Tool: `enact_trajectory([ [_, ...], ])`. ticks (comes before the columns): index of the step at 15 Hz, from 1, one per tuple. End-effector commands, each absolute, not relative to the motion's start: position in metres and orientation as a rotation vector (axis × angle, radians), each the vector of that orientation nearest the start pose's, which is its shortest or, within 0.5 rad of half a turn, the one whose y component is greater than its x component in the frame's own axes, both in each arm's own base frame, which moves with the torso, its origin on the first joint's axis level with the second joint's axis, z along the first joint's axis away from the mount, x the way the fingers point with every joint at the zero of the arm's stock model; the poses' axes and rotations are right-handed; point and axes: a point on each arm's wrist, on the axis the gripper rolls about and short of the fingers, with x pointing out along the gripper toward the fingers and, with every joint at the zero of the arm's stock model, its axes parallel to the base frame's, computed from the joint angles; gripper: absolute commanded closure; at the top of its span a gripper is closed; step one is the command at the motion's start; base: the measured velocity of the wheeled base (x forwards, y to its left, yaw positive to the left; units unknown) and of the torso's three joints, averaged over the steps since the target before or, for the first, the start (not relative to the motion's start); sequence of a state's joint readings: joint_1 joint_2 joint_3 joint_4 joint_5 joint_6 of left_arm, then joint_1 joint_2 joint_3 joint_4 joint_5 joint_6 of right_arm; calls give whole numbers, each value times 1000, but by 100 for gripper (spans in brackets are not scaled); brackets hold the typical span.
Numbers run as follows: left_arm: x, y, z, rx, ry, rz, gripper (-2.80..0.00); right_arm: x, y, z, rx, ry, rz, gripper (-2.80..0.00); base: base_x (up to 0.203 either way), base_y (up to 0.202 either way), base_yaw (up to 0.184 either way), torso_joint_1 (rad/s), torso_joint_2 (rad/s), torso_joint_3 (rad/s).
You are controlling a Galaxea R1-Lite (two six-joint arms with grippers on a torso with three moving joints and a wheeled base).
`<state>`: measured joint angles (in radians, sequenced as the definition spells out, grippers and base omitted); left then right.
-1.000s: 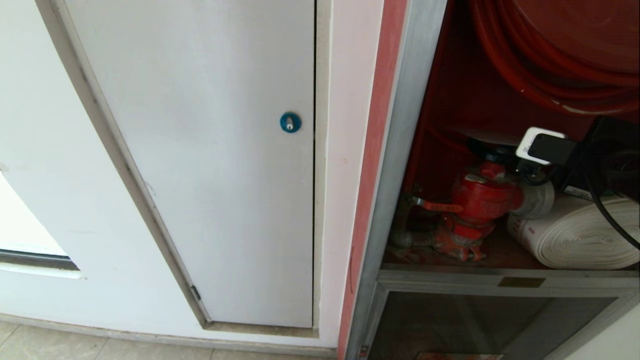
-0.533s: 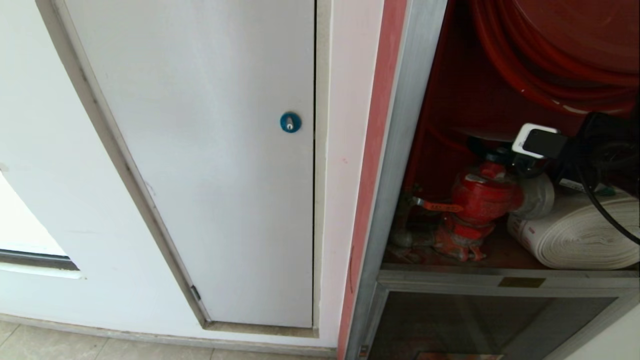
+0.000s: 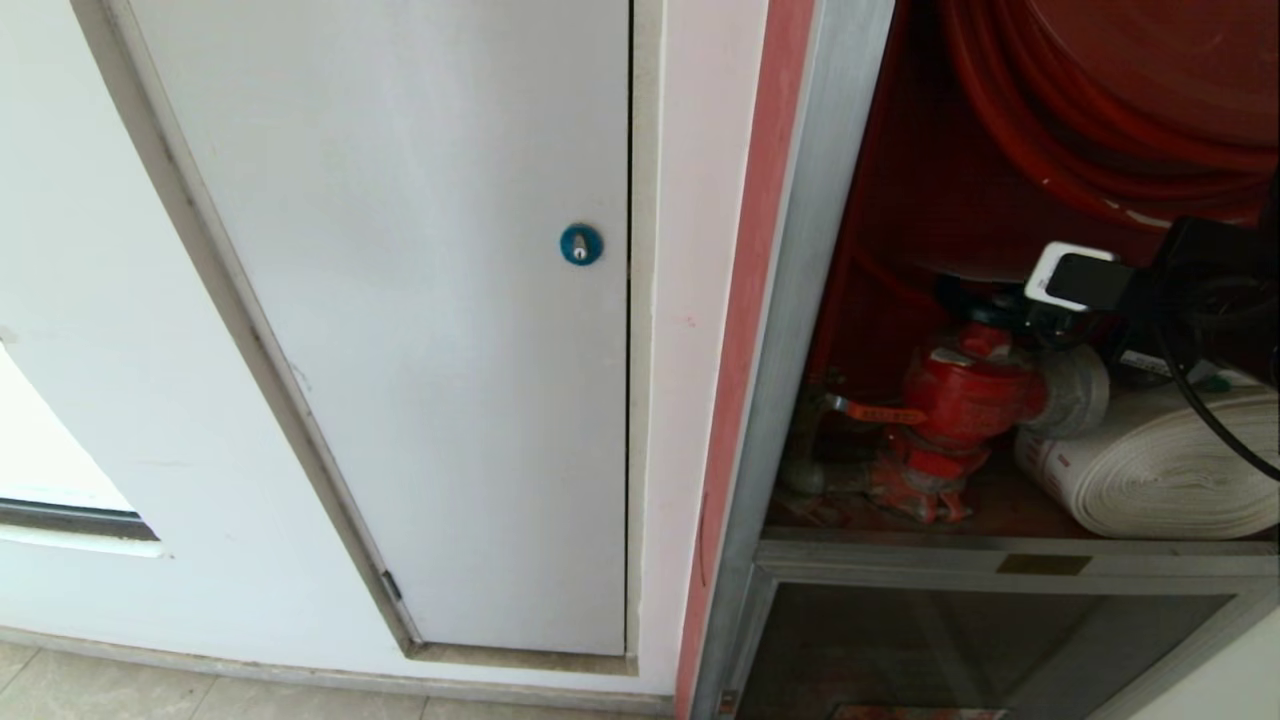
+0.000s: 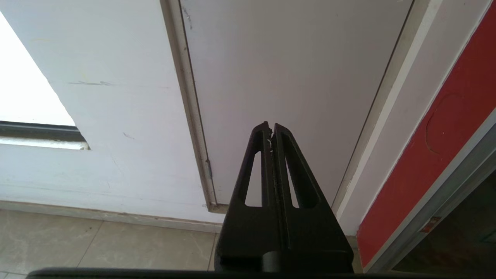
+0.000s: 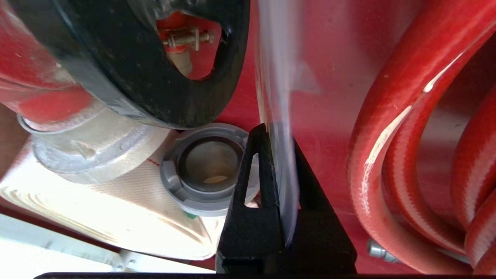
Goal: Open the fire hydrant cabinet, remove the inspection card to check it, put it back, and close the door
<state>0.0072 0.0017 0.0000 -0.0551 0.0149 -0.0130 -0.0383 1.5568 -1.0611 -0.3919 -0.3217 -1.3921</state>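
Only the right wrist view shows the right gripper [image 5: 279, 143] clamped on the thin inspection card [image 5: 277, 77]. It sits beside the red valve [image 3: 965, 395]. The left gripper [image 4: 270, 130] is closed, holding nothing.

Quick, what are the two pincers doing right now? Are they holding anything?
Left pincer: closed, holding nothing, parked by the plain white wall panel.
Right pincer: closed on the thin whitish inspection card, inside the red cabinet.

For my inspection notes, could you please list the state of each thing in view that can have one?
fire hydrant cabinet: open, red interior exposed.
inspection card: clamped edge-on in the right pincer, inside the cabinet.
right pincer: shut on the card, above the red valve.
left pincer: shut, empty, parked facing the white panel.
white panel: closed.
white hose: rolled up.
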Motion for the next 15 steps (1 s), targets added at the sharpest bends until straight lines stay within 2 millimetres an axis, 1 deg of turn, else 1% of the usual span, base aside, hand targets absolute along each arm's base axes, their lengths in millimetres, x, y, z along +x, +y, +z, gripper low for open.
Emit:
enact_trajectory([
  [1,-21,0,76,-14,-35,23,0,286,-19,275,-1398,334,-235,-246,0,0,0,0,0,0],
  [2,-21,0,76,-14,-36,23,0,286,-18,276,-1398,328,-237,-280,0,0,0,0,0,0],
  [7,-21,0,76,-14,-37,23,0,285,-19,279,-1396,321,-246,-280,0,0,0,0,0,0],
  [9,-21,0,76,-14,-35,23,0,282,-18,280,-1396,317,-249,-280,0,0,0,0,0,0],
  [15,-21,0,76,-14,-35,23,0,259,-17,276,-1397,323,-238,-280,0,0,0,0,0,0],
])
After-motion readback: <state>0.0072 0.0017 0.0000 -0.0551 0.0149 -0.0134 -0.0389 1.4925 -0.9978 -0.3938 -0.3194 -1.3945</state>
